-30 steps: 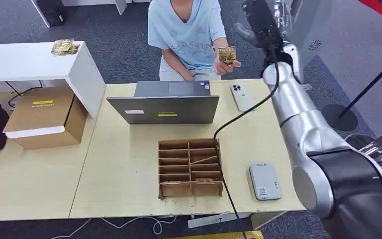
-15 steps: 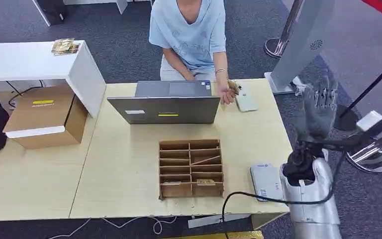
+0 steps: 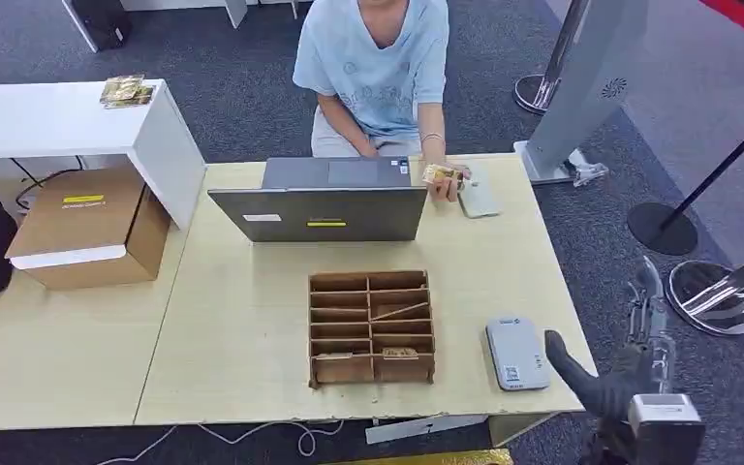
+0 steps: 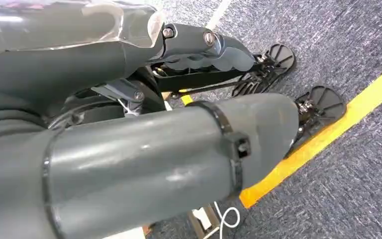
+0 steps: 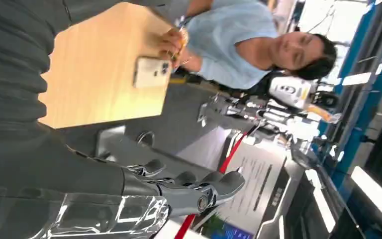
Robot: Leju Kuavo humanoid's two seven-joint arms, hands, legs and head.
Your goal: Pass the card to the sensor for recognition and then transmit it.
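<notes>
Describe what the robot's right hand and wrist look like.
The right hand has dark grey fingers with visible metal pins, and a thick dark thumb. A light grey box-shaped module sits at the wrist, and a glossy transparent cover wraps the part behind it.

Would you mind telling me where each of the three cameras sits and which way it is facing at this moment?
Head view: high on the robot, looking forward and down at the table, card reader and seated person; the right hand rises at the lower right.
Left wrist view: on the hanging left arm, looking down at carpet with a yellow line.
Right wrist view: behind the right hand, turned sideways, looking across the table's far corner.
Shared: head and right wrist views both show the phone and the person holding the card.
</notes>
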